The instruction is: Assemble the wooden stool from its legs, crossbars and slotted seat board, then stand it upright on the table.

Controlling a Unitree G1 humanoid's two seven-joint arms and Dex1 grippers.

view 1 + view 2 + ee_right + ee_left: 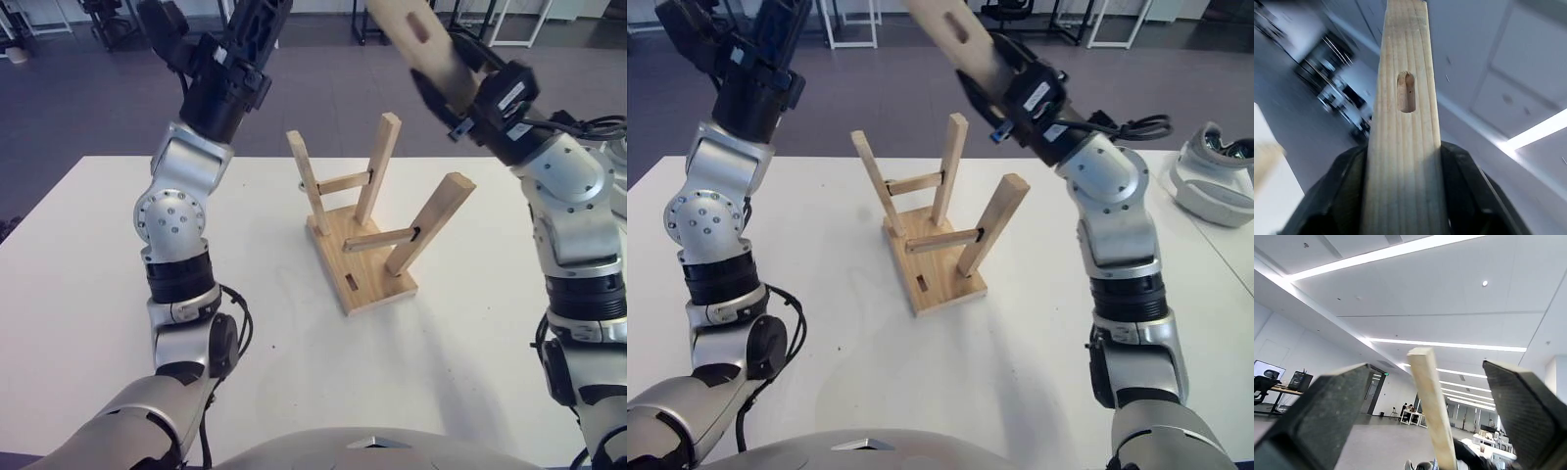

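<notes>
The stool is not finished. The seat board (372, 276) lies flat near the middle of the table (98, 255), with its underside facing up. Three legs stand in it: one at the far left corner (307, 181), one at the far right (379, 166), and one at the near right (431, 223), which leans outward. One crossbar (343, 183) joins the two far legs, and a second crossbar (377, 239) goes into the leaning leg. At the near left corner an empty slot (351, 282) is open in the board.

The fourth leg (416, 39) is not on the stool. The right gripper (460, 78) has its fingers clamped around this leg and holds it high above and behind the stool. The mortise hole (1406, 91) of the leg shows in the right wrist view.

The left gripper (735, 39) is raised on the other side, with its fingers wide apart and nothing between them.

In my judgement, most of the work is done. What is left is to put the last leg into the empty slot, to meet the loose crossbar end, and then to turn the stool upright.
</notes>
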